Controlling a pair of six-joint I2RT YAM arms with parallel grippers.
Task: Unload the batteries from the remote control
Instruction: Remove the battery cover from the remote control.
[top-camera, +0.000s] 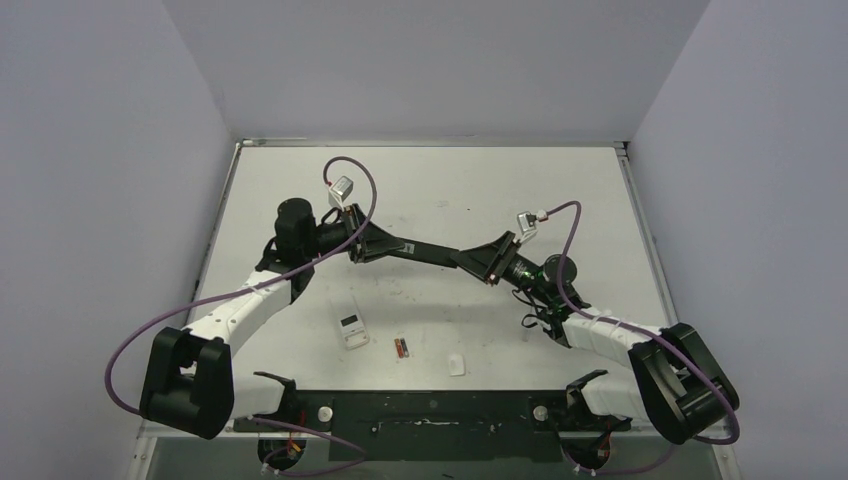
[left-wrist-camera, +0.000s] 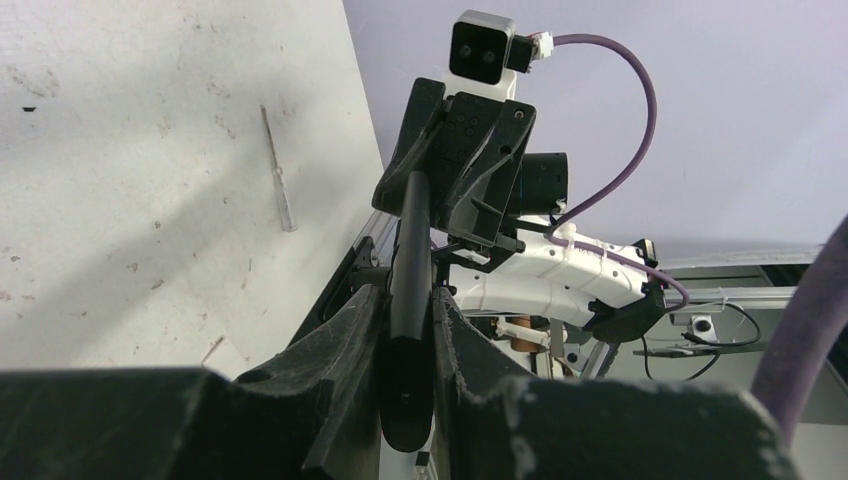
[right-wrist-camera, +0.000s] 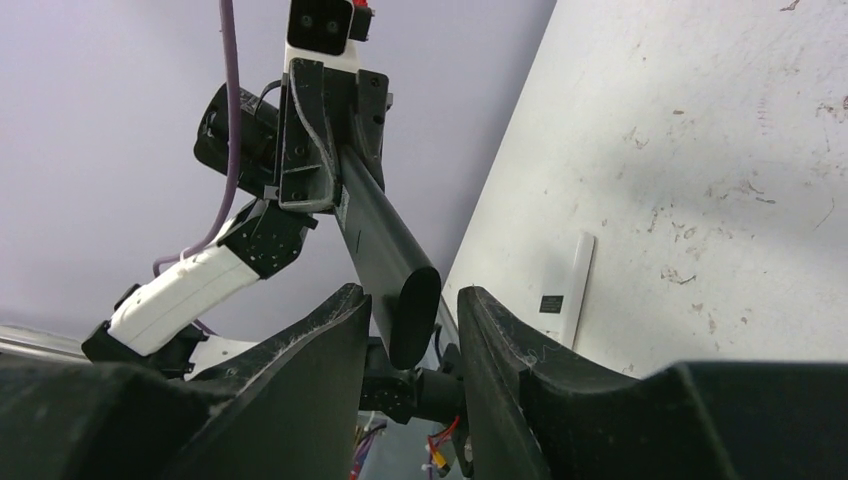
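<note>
Top external view has me holding a black remote (top-camera: 430, 252) level above the middle of the table (top-camera: 560, 190), one end at each of my grippers. I judge this is to steady it while the cells are worked out. My left gripper (top-camera: 390, 247) is clamped on its end, and in the left wrist view both fingers (left-wrist-camera: 340, 340) press the casing. My right gripper (top-camera: 464, 258) sits around the other end, but the right wrist view shows a gap on either side of the casing. So those jaws are parted and not gripping.

One reddish-brown and one dark battery lie together on the table at about 6 o'clock from the held remote. A white remote (top-camera: 352, 330) lies at 7 o'clock from it, and a small white piece (top-camera: 457, 365) at 4 o'clock from the cells.

The battery bay faces no camera, so I cannot tell whether any cells are inside.
</note>
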